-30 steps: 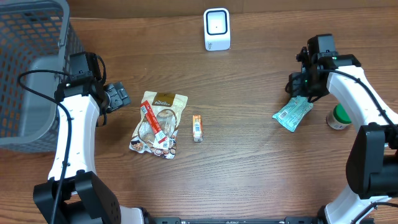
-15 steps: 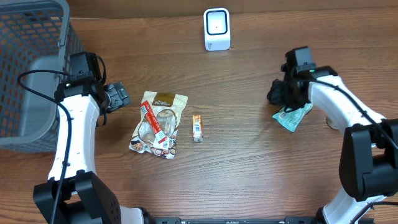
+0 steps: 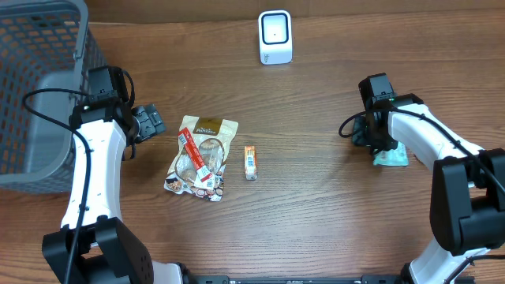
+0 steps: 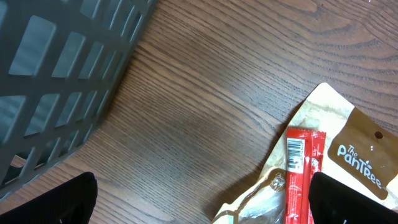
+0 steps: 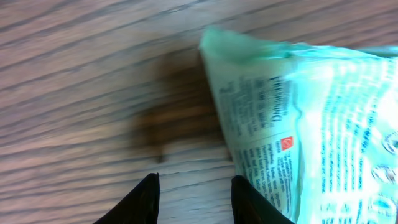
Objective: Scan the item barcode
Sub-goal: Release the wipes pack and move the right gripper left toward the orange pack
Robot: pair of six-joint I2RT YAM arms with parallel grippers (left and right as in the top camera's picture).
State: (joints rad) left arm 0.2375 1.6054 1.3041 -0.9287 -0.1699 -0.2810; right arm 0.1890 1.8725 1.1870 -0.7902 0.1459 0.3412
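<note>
A pale green printed packet (image 5: 311, 124) lies flat on the wooden table, just right of my right gripper (image 5: 196, 186). The jaws stand partly open with only bare wood between them, and the right fingertip (image 5: 249, 202) is at the packet's left edge. In the overhead view the right gripper (image 3: 377, 138) hangs over the packet (image 3: 390, 155), hiding most of it. The white barcode scanner (image 3: 275, 37) stands at the back centre. My left gripper (image 4: 202, 205) is wide open and holds nothing, beside a tan snack pouch (image 4: 336, 155).
The tan pouch (image 3: 201, 158) carries a red stick pack (image 4: 301, 180). A small orange packet (image 3: 250, 162) lies to its right. A grey mesh basket (image 3: 39, 87) fills the far left, close behind the left gripper (image 3: 150, 122).
My right gripper has moved left and toward the front, down to the green packet, and its jaws have narrowed. The packet has shifted and turned. The left arm has not moved.
</note>
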